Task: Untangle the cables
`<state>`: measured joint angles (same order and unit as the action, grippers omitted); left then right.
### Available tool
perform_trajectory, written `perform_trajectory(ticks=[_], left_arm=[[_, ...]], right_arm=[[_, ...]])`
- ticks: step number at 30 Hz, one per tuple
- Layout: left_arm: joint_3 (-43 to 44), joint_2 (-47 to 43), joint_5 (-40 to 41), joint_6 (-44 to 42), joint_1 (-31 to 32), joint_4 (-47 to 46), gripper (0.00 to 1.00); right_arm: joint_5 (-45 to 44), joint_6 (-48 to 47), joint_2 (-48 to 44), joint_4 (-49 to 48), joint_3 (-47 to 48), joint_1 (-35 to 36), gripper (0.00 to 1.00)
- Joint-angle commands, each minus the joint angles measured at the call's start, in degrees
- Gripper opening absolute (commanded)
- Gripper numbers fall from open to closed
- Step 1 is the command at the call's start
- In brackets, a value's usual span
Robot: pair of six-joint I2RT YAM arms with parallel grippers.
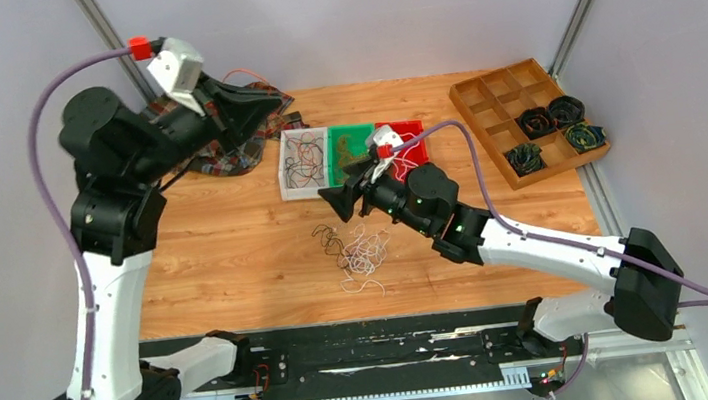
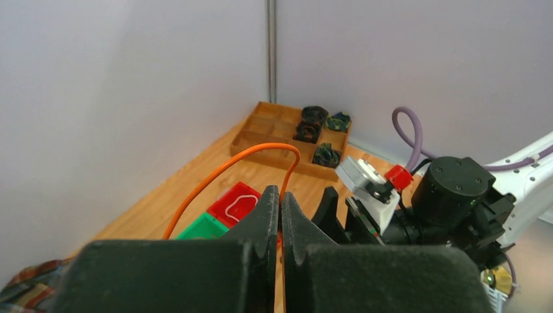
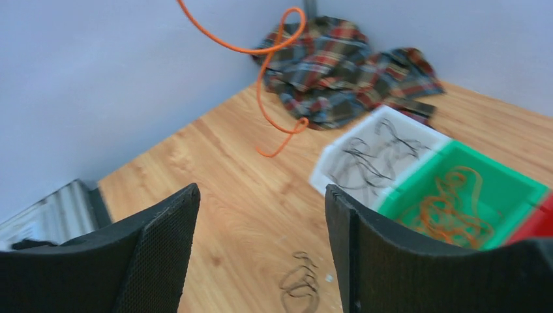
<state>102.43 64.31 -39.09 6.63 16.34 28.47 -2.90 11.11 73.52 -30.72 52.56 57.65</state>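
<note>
pinching an orange cable (image 2: 222, 173) tight, the left gripper (image 2: 280, 215) is holding it high over the desk's (image 1: 235, 254) far left corner, seemingly to clear the tangled bunch (image 1: 356, 250) lying mid-desk; the right gripper (image 3: 261, 215) is hovering, fingers spread, empty.

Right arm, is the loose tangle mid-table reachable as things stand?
Probably yes. The right gripper hovers jaws open just beyond the cables, with nothing between. The left gripper is raised at the far-left corner, shut on an orange cable, out of the way.
</note>
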Motion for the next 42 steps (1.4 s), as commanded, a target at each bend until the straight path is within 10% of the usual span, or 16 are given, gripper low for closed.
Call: perform_trajectory(ticks=[1,29,42], left_arm=[[-0.66,3.87,3.54,-5.61,4.42,3.50,0.01],[7.65,45.21,17.55,-22.17,10.38,-1.35,0.00],[-1.87,49.99,23.05,-22.98,13.00,-0.33,0.01]], right_arm=[[-7.80,1.16,-2.39,4.26,-3.85,-3.92,0.70],[-21.43,4.61,-13.32,5.92,-23.11,-12.29,0.71],[-16.59,5.48,-5.92,-18.21,-35.74,-12.26,0.70]])
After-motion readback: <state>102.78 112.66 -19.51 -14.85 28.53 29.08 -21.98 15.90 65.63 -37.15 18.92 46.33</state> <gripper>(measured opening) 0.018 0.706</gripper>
